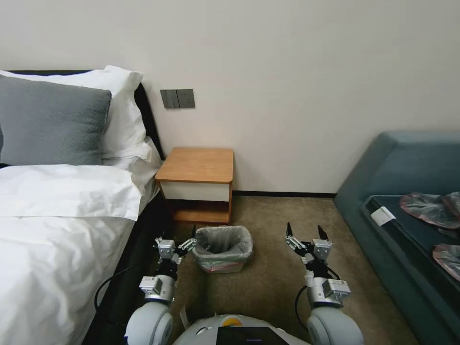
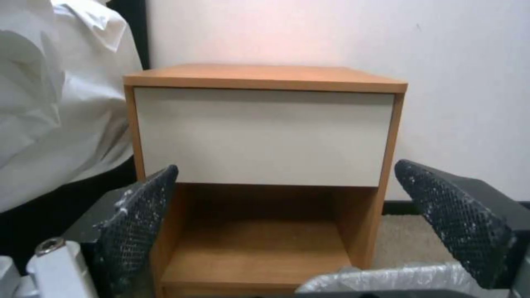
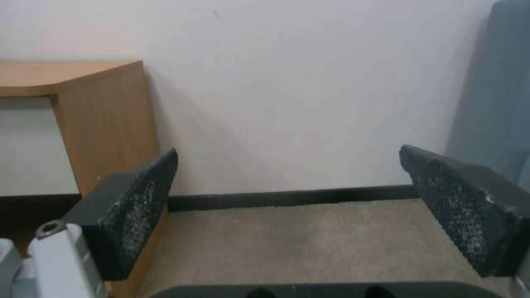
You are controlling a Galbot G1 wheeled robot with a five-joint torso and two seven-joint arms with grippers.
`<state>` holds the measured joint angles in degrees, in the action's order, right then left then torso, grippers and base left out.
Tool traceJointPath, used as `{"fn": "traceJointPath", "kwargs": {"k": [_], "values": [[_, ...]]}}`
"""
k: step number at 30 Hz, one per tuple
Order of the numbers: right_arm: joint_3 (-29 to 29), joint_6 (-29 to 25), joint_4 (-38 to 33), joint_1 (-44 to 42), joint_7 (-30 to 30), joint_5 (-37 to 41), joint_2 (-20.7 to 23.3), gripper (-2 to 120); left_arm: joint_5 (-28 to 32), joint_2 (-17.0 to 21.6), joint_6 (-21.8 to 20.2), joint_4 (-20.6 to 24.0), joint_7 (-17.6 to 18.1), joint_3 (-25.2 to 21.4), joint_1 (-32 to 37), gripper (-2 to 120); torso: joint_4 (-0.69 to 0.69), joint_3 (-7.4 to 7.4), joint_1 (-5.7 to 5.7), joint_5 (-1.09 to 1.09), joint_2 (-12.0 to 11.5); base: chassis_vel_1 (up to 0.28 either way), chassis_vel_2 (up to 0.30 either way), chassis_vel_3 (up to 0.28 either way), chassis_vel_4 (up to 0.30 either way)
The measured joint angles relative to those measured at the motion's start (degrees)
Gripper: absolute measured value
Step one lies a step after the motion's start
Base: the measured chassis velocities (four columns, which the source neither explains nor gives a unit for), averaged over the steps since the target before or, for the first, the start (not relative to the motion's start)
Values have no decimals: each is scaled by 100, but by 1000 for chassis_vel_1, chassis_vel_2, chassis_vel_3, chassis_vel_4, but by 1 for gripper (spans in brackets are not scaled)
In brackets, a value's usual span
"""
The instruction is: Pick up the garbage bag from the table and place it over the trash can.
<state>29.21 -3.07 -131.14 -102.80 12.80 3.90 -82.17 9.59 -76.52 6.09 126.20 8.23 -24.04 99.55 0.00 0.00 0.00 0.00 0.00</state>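
head view: the garbage bag point(image 1: 224, 241) sits inside the trash can point(image 1: 225, 264), folded over its rim. the trash can stands on the carpet just in front of the worktop point(image 1: 197, 165). the left gripper point(image 1: 188, 245) is just beside the trash can. the right gripper point(image 1: 304, 234) is well apart from it.

left wrist view: jaws wide open, holding nothing; the bag's edge point(image 2: 386, 276) is near them.

right wrist view: jaws wide open, holding nothing.

Carpet floor point(image 1: 282, 268) carries table point(image 1: 197, 165) and bag-lined trash can point(image 1: 223, 250).
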Motion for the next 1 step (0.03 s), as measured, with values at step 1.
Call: {"fn": "traceJointPath", "kwargs": {"k": [1], "values": [[-1, 0, 0, 0, 0, 0, 0, 100, 0, 0, 0, 0, 1, 1, 0, 100, 0, 0, 0, 0, 0, 0, 0, 0, 0]]}}
